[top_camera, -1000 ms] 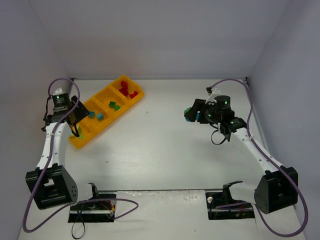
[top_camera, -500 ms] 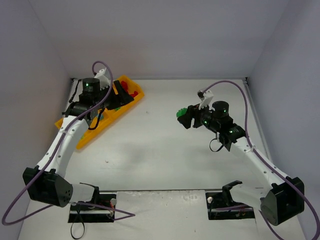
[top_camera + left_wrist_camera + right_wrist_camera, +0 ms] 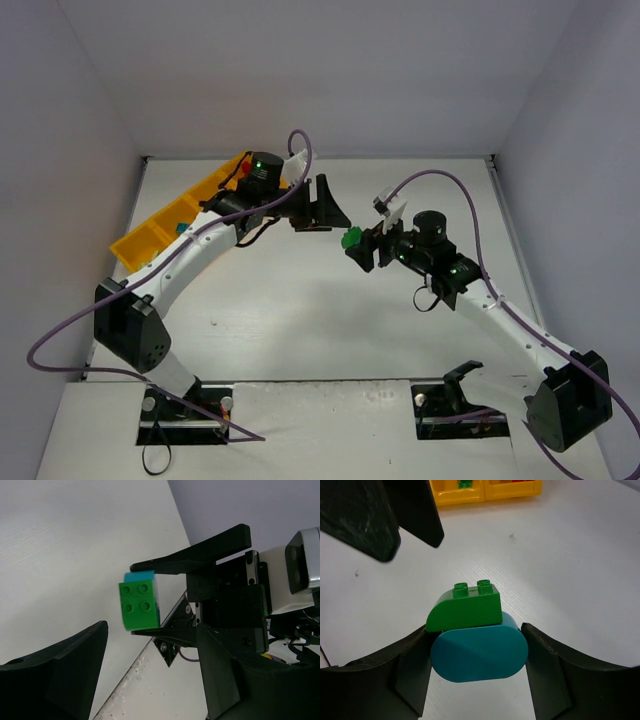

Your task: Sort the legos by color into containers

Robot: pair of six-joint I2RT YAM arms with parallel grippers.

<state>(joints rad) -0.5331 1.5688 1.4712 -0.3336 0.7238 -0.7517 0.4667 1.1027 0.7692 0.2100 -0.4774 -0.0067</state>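
Observation:
My right gripper (image 3: 357,246) hangs over the middle of the table, shut on a blue rounded lego (image 3: 479,652) with a green lego (image 3: 465,611) stuck on top of it. The green lego (image 3: 351,239) faces my left gripper (image 3: 335,206), which is open and empty just up and left of it. In the left wrist view the green lego (image 3: 140,605) and the blue lego (image 3: 142,576) behind it sit between the right gripper's fingers, beyond my own spread left gripper (image 3: 150,672). The yellow-orange containers (image 3: 150,238) lie at the far left, partly hidden by the left arm.
The right wrist view shows the containers' near wall (image 3: 460,497) at the top with green legos (image 3: 466,484) in one compartment and red ones in the neighbouring one. The left gripper's fingers (image 3: 375,520) fill its upper left. Walls enclose the table on three sides.
The left arm has swung away from the containers, rightward to the table's middle, opening a little. The right gripper has carried its two stacked legos leftward to meet it.

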